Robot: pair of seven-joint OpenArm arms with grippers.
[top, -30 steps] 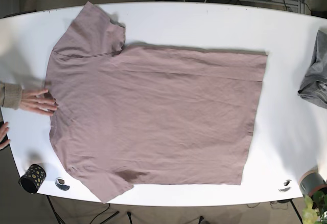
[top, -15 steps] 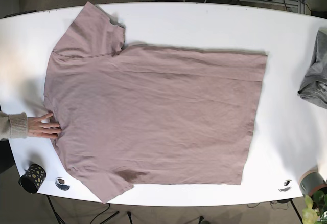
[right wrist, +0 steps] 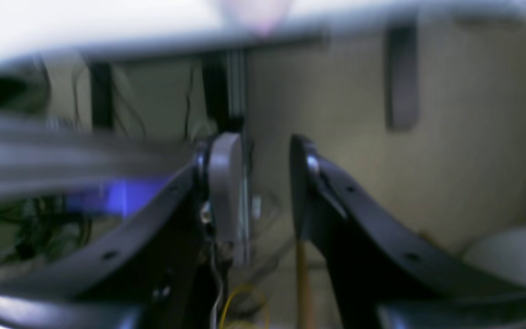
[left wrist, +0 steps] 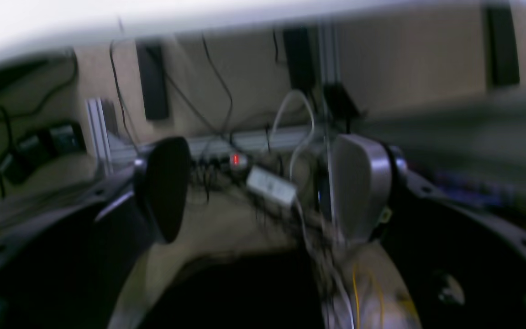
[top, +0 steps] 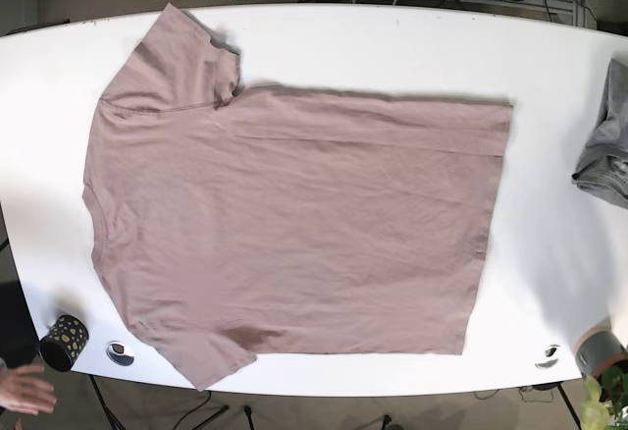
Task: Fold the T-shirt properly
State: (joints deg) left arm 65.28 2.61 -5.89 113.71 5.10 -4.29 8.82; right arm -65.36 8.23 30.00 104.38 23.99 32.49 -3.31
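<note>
The mauve T-shirt lies spread flat on the white table, collar at the left edge and hem to the right. One sleeve points to the far left corner, the other to the near left edge. Neither gripper shows in the base view. In the blurred left wrist view my left gripper is open, its fingers wide apart and nothing between them, aimed at the floor beyond the table's far edge. In the right wrist view my right gripper is open with a narrow, bare gap, also beyond the far edge.
A grey garment is heaped at the table's right edge. A black dotted cup and a small round disc sit at the near left corner. A person's hand hovers below that corner. Cables lie beyond the far edge.
The person's hand has left the shirt's collar edge and withdrawn off the table to the lower left. The shirt lies unchanged.
</note>
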